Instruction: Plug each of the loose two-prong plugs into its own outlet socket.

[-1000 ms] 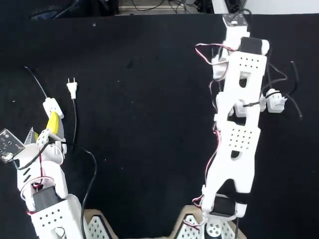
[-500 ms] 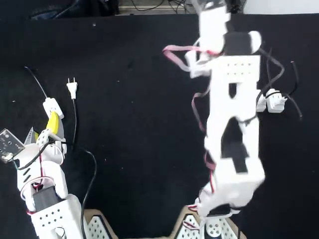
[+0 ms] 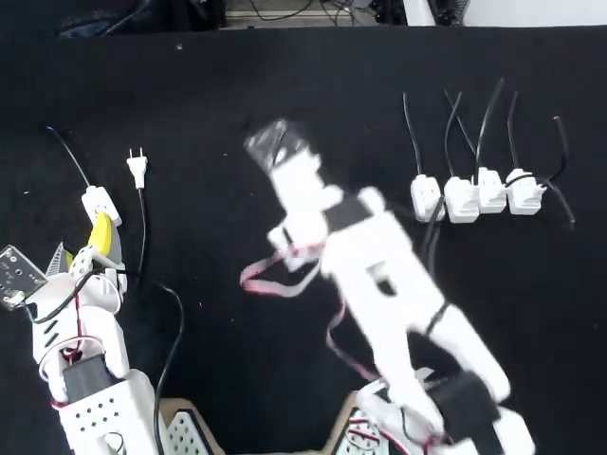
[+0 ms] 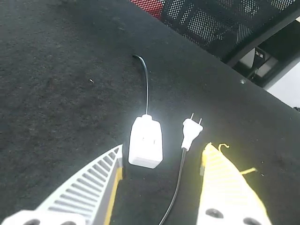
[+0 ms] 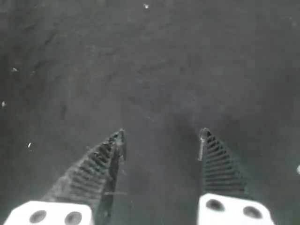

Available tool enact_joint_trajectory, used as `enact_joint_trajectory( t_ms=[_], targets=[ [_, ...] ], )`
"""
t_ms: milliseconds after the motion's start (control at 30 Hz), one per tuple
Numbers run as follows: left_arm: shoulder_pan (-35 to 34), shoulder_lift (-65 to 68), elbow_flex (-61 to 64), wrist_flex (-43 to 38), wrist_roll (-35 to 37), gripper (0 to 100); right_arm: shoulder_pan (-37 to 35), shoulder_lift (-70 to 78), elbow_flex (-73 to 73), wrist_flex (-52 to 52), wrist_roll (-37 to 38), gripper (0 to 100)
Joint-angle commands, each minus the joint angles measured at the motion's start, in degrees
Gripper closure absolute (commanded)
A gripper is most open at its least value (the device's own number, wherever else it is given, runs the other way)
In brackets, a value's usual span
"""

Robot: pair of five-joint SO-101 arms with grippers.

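The loose two-prong plug lies flat on the black desk, prongs pointing away from the left gripper, just beside a white socket block but not touching it. Its body is judged small, light and rigid, and its two thin metal prongs could be bent by a skewed push. The thin black cord trailing from it is limp and is likely to drag or twist the plug once it is lifted. The best hold is expected across the flat sides of the white body, behind the prongs, so that these are left free.

The socket block is unanchored and probably light, so it may slide under an insertion push unless it is braced.

The left gripper is spread wide, with nothing between its fingers, low over plug and block. The right gripper is likewise spread and empty, above bare desk near the middle.

Well apart, at the far right side, a row of four white blocks with cords is seen; these appear already mated, though that cannot be confirmed from the high view.
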State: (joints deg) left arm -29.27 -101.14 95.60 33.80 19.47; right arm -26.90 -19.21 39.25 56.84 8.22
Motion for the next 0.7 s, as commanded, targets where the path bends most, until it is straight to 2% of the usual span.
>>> enact_joint_trajectory(
  t_ms=[0,100,167,300,500,667],
  targets=[
    [-0.13,-0.26,-0.92,-0.97,0.44,73,-5.27,-6.20,15.52,-19.16,-2.29,76.6],
    [-0.48,-0.26,-2.15,-1.05,0.00,73,-5.89,-6.46,21.67,-28.84,-1.93,76.6],
    [-0.57,0.00,-4.35,-0.70,-3.43,73,-5.45,-6.46,23.60,-31.91,-1.93,76.6],
    [-0.57,0.35,-8.84,0.53,-8.00,73,-5.54,-6.46,25.01,-32.70,-2.29,76.6],
    [-0.48,1.93,-20.62,6.77,-14.59,73,-5.54,-6.46,26.86,-34.64,-1.85,76.6],
    [-0.13,16.35,-27.03,5.10,-16.79,73,-5.54,-6.46,27.74,-36.57,-1.85,76.6]
  ],
)
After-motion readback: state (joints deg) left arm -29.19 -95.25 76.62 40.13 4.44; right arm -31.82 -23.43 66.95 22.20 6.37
